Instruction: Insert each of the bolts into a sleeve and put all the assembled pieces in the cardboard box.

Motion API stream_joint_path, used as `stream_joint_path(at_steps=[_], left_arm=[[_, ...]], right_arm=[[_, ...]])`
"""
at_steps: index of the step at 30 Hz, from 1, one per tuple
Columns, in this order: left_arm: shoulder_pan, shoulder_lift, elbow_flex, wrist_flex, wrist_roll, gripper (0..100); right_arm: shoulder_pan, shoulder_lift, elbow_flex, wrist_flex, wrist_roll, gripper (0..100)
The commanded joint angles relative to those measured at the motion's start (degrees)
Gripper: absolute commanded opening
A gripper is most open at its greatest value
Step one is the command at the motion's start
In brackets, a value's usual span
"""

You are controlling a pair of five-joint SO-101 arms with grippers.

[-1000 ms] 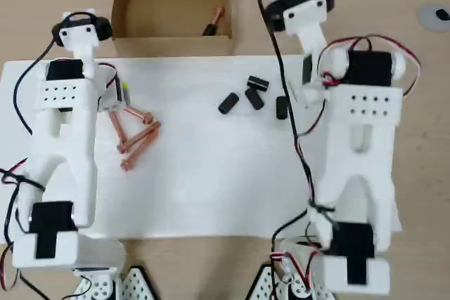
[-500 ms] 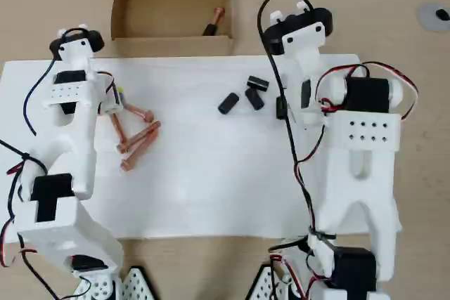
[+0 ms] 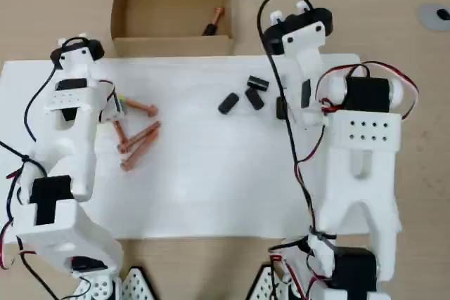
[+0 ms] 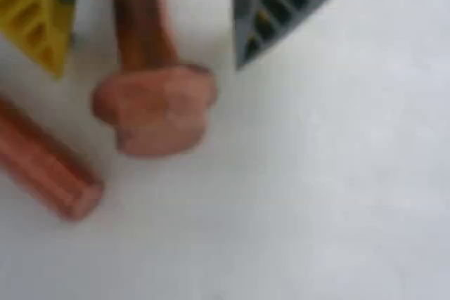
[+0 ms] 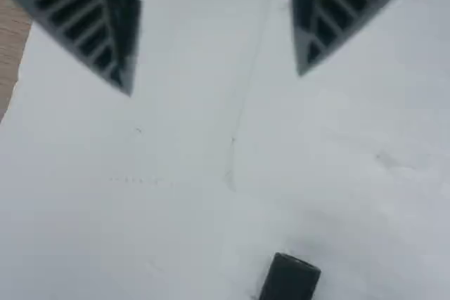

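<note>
**Desk with white sheet: left hand down astride a bolt, nothing gripped yet**

Wooden desk (image 3: pixel 56 12) under a white sheet (image 3: pixel 211 173). On the left hand (image 4: pixel 148 61), fingers apart, straddling the shank of one copper bolt (image 4: pixel 155 110) lying flat, a gap on each side, so not clamped. Came forward and down onto it over the last second. On the right hand (image 5: pixel 214 75), fingers likewise apart, low over bare sheet beside the black sleeves (image 3: pixel 242 95); dropped there a second ago, hardly moved since. Farther out, three more bolts (image 3: pixel 137 142) loose on the sheet, and one finished piece (image 3: pixel 214 22) lying in the cardboard box (image 3: pixel 119 12).

Reads as the start of a second pairing: probably closing on the shank next.

Via the left wrist camera: finger-to-shank gaps and a neighbouring bolt (image 4: pixel 49 173) close by, too fine to judge from overhead. Via the overhead camera: the layout of box, sleeves and both arms.
</note>
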Motion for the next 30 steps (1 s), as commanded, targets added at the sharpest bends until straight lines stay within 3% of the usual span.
stream_joint_path(at_steps=[1, 4, 7, 10, 20, 26, 30], left_arm=[[-2.2, -0.2, 1.6, 0.7, 3.3, 17], [-3.9, -0.2, 1.6, -0.8, 9.1, 17], [-4.2, -0.2, 1.7, -1.1, 12.7, 10], [-4.2, -0.2, 1.5, -1.1, 13.9, 1], [-3.7, -0.4, -0.6, -0.2, 14.1, 1], [-1.7, -11.3, -14.6, 15.3, 13.0, 1], [4.5, -22.3, -22.6, 24.2, 7.0, 1]], right_arm=[[0.7, -2.4, 0.1, -0.9, -0.4, 18.6], [0.7, -2.4, 0.1, -0.8, -0.4, 18.6], [0.7, -2.4, 0.1, -0.7, -0.4, 18.6], [0.7, -2.4, 0.1, -0.7, -0.4, 18.6], [0.4, -2.4, 0.2, -0.7, -0.6, 18.6], [-1.8, -2.2, 1.3, -0.7, -3.0, 18.6], [-10.9, -2.1, 3.9, -1.0, -5.7, 18.6]])
